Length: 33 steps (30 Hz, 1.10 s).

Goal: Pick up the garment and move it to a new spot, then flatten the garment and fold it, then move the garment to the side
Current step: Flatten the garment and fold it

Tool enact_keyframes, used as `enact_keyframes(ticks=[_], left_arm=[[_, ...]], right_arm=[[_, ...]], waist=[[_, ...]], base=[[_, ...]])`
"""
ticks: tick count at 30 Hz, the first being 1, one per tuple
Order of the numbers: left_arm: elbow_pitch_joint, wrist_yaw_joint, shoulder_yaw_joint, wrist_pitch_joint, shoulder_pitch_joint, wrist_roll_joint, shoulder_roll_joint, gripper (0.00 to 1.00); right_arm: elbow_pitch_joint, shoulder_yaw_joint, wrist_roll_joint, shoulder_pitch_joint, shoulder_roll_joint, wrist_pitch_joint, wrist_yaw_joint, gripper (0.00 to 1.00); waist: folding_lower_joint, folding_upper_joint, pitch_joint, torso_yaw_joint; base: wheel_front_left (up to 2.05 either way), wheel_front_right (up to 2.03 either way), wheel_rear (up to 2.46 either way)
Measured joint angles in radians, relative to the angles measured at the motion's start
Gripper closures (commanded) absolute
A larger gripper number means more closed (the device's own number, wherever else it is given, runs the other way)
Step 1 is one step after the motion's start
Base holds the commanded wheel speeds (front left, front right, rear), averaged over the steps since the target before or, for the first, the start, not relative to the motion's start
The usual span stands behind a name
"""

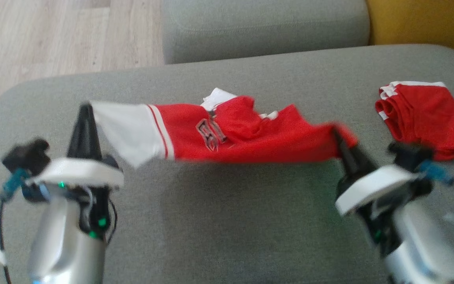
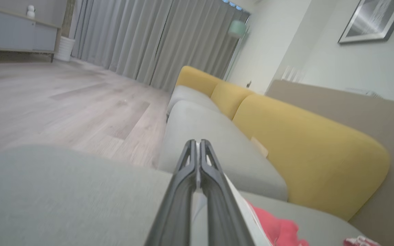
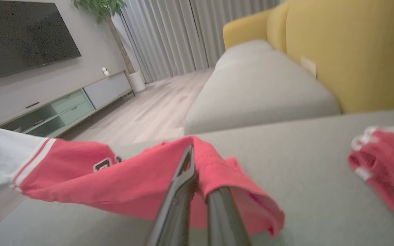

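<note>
Right tool (image 3: 192, 164) clamps garment (image 3: 115, 181); head view shows left tool (image 1: 86, 110) gripping.

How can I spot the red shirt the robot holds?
On the big grey cushion, the garment stretches across the middle between the left gripper and right gripper. Unlike the red clothing at the right, it has a white end and dark lettering.

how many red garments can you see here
2. A red-and-white jersey is stretched between the left gripper and right gripper above the grey cushion; a folded red garment lies on it at the robot's right. None seems hidden.
</note>
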Motion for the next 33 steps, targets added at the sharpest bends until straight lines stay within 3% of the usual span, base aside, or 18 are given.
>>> enact_keyframes(ticks=[5, 12, 20, 24, 29, 33], left_arm=[[-0.075, -0.010, 0.008, 0.013, -0.133, -0.045, 0.000, 1.00], [-0.231, -0.007, 0.026, 0.077, -0.283, -0.080, 0.000, 1.00], [-0.431, 0.047, 0.035, 0.175, -0.296, -0.104, 0.003, 1.00], [-0.500, 0.072, 0.032, 0.249, -0.294, -0.104, 0.022, 1.00], [-0.447, 0.077, 0.028, 0.320, -0.314, -0.103, 0.055, 1.00], [-0.260, 0.041, 0.002, 0.329, -0.527, -0.076, 0.106, 1.00]], right_arm=[[-0.146, -0.026, -0.006, -0.121, -0.079, 0.052, 0.000, 1.00], [-0.286, -0.048, -0.006, -0.293, -0.133, 0.128, 0.000, 1.00], [-0.412, -0.127, -0.013, -0.301, -0.119, 0.242, 0.000, 1.00], [-0.479, -0.170, -0.034, -0.276, -0.080, 0.315, 0.000, 1.00], [-0.473, -0.179, -0.062, -0.289, -0.058, 0.372, 0.000, 1.00], [-0.316, -0.158, -0.073, -0.498, -0.069, 0.368, 0.000, 1.00]], waist=[[0.0000, 0.0000, -0.031, -0.003], [0.0000, 0.0000, -0.067, -0.004], [0.0000, 0.0000, -0.079, 0.002], [0.0000, 0.0000, -0.058, 0.008], [0.0000, 0.0000, 0.000, 0.011], [0.0000, 0.0000, 0.115, 0.012]], base=[[0.00, 0.00, 0.00], [0.00, 0.00, 0.00], [0.00, 0.00, 0.00], [0.00, 0.00, 0.00], [0.00, 0.00, 0.00], [0.00, 0.00, 0.00]])
